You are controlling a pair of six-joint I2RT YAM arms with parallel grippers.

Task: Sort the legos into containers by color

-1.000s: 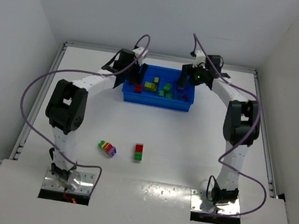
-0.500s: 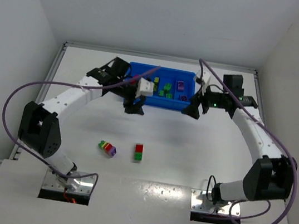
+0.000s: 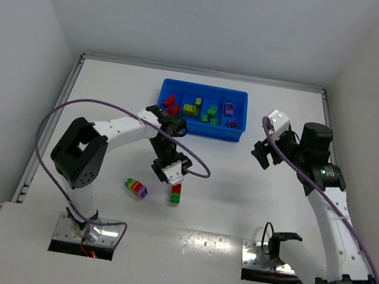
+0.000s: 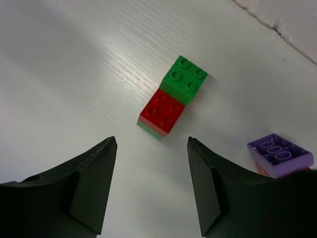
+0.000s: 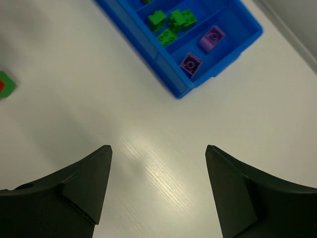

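A red-and-green lego stack (image 3: 176,193) (image 4: 171,99) lies on the white table. My left gripper (image 3: 172,175) (image 4: 151,141) hovers open just above and behind it, nothing between its fingers. A multicolour stack (image 3: 136,188) with a purple brick (image 4: 280,153) on its end lies just to the left. The blue tray (image 3: 198,132) (image 5: 171,85) holds red legos (image 3: 170,103), yellow legos (image 3: 193,107), green legos (image 3: 211,113) (image 5: 171,22) and purple legos (image 3: 229,108) (image 5: 190,63) in separate compartments. My right gripper (image 3: 259,152) (image 5: 157,148) hangs open and empty over bare table, right of the tray.
White walls enclose the table on the left, back and right. A purple cable (image 3: 196,168) loops from the left arm close to the red-and-green stack. Both arm bases sit at the near edge.
The left arm swung from the tray down to the red-and-green stack, its jaws narrowing a little. The right arm drew back from the tray to the right.
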